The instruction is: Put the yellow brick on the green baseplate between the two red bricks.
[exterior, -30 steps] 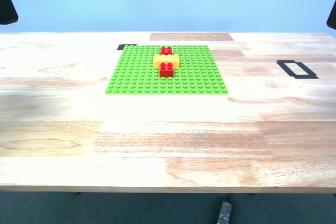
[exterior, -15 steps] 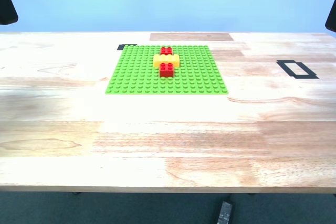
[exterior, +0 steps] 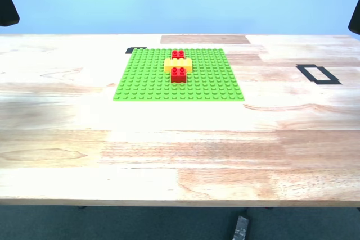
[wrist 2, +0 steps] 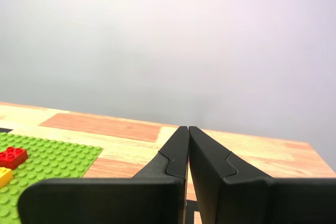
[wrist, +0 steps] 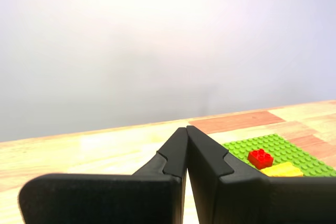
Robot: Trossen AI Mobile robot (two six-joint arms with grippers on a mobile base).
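A: Entry. The yellow brick [exterior: 178, 64] sits on the green baseplate [exterior: 146, 80], near the plate's far middle, with one of the two red bricks [exterior: 179, 74] touching its near side and the other [exterior: 178, 54] at its far side. Placement looks complete.

B: Handling note? Judged: rigid moulded plastic, light, smooth-sided, not fragile. Should it need reseating, the grip belongs on its two short ends, which stick out past the red bricks towards the exterior view's left and right; the long sides are blocked by the reds.

A: Agreed. Studs probably hold it, so a straight upward pull would be needed, and the baseplate might lift with it.

B: Tool state. The first gripper [wrist: 186, 129] has its jaws pressed together, tips meeting, nothing between them. The second gripper [wrist 2: 188, 129] is likewise closed and empty.

A: Pose: both wrist views look level across the wooden table [exterior: 180, 155], with the plate off to one side of each. In the exterior view only dark arm parts show at the upper corners, well apart from the bricks.
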